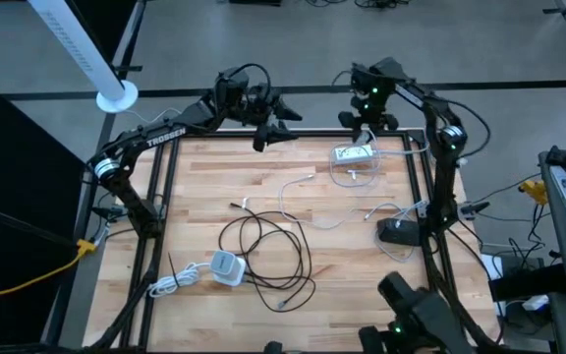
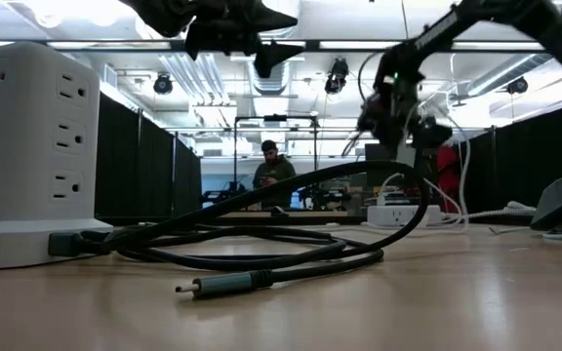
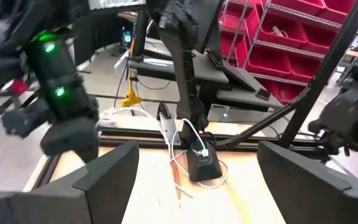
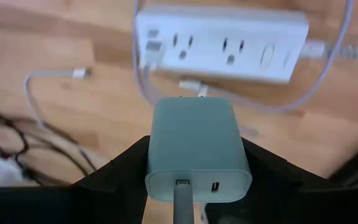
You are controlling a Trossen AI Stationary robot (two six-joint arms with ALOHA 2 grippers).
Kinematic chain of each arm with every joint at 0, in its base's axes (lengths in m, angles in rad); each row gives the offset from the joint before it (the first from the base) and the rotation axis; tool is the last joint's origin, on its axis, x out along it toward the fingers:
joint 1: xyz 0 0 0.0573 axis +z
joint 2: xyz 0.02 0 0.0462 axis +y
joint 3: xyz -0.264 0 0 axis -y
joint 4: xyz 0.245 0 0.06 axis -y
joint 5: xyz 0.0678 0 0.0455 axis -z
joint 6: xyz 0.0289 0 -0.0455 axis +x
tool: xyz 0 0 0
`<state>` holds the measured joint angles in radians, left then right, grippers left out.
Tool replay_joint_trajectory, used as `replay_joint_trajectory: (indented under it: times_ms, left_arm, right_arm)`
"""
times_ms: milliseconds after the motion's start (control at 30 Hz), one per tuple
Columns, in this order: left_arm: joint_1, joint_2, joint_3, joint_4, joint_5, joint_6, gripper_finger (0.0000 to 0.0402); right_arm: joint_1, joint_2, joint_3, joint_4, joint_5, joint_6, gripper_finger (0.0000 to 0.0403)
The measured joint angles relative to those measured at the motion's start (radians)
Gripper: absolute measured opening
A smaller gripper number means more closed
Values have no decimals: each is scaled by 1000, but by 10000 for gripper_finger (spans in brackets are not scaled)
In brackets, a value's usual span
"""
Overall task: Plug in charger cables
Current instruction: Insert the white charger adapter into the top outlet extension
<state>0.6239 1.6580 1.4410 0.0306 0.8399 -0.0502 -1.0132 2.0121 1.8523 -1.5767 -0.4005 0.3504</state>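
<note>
The charger cables [image 1: 263,251] lie loose on the wooden table [image 1: 204,177]: a long black one looped near the middle, thinner white ones [image 1: 298,192] trailing toward the far right, where a white power strip [image 4: 222,40] sits. They look light and limp, so a pinch on the cord would probably let the tip droop; the stiff plug end or a hard adapter body seems the better place to hold. The right gripper [image 4: 197,165] hangs just above the strip, clamped on a pale charger block [image 4: 197,149] with its prongs toward the sockets and a cord plugged into its rear face. The left gripper [image 3: 194,174] hovers over the far edge, fingers spread and empty
</note>
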Motion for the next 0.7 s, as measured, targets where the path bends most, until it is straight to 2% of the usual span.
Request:
replay_joint_trajectory:
  times_ms: [267,533,700]
  left_arm:
    - [0,-2,0,-44,1,22,313]
    - [0,-2,0,-65,0,42,313]
    - [0,-2,0,-65,-5,42,313]
  right_arm:
    - [5,98,-1,14,32,-28,189]
    - [-12,139,-3,22,114,-86,189]
    - [-28,151,-3,43,125,-80,189]
